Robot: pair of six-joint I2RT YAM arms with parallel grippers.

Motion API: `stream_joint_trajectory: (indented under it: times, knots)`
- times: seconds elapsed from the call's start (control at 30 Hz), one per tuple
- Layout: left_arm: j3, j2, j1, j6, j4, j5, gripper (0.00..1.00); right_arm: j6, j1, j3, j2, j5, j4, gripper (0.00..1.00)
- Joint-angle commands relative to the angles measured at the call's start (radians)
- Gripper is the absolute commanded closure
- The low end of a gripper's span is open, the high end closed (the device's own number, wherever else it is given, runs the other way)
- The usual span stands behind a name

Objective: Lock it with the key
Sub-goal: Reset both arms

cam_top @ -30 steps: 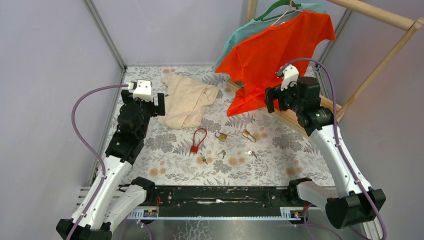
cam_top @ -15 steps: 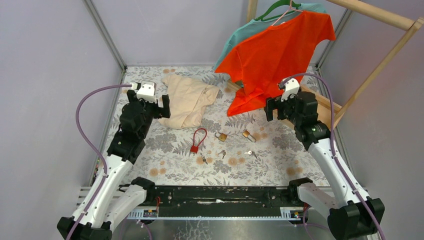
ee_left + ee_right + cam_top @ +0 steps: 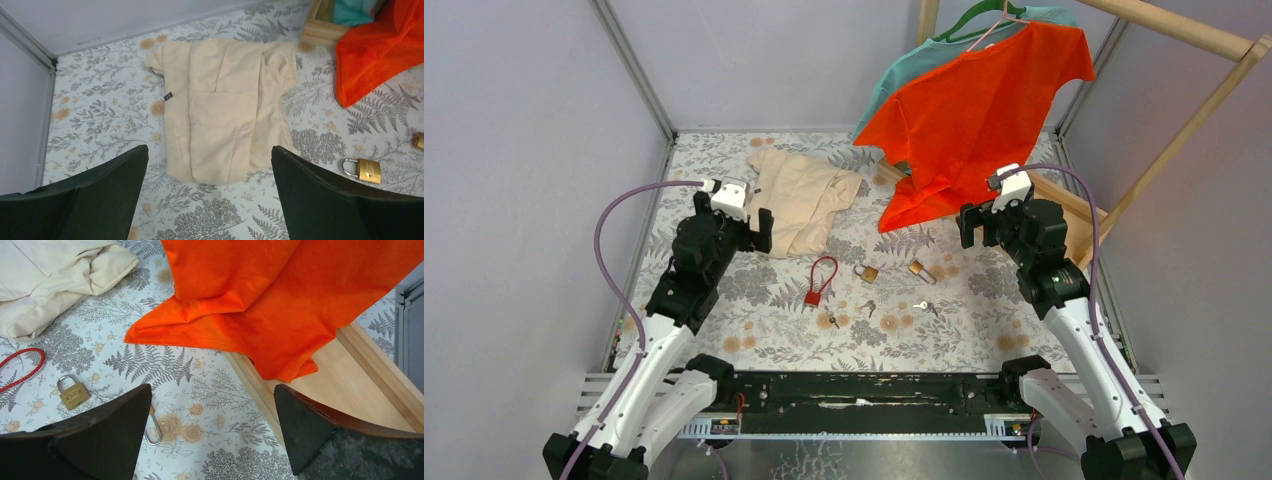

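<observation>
1. The left gripper (image 3: 209,148) has its jaws spread wide and holds nothing. It hangs over the folded beige garment (image 3: 225,110), and the frame's lower edge cuts off its fingers.
2. The right gripper (image 3: 212,386) is also spread and empty, above the floral table (image 3: 200,365) near the orange shirt (image 3: 280,295).
3. One brass padlock (image 3: 74,394) lies in plain view. The second padlock (image 3: 154,429) also lies in plain view, with its body and shackle both visible.
4. The red cable lock (image 3: 817,280) lies between the arms.
5. The keys (image 3: 867,307) lie near the locks, well apart from both grippers and too small to make out in detail.
6. The teal shirt (image 3: 894,75) is mostly hidden behind the orange one.
</observation>
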State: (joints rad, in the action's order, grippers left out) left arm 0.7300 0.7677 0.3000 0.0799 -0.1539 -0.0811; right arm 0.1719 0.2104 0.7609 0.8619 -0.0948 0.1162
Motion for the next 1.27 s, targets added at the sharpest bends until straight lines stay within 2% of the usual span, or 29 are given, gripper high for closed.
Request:
stream_joint_trajectory:
  times: [0.0,0.27,1.23]
  knots:
    - [-0.047,-0.047,-0.007,0.005,0.115,0.018,0.00,0.020,-0.006,0.011,-0.032,0.002,-0.045,0.01]
    - [-0.042,-0.115,-0.035,-0.003,0.064,0.018,0.00,0.023,-0.023,0.022,-0.053,0.040,-0.037,0.01]
    - [-0.046,-0.105,-0.028,-0.001,0.057,0.016,0.00,0.026,-0.048,0.033,-0.052,0.006,-0.015,0.01]
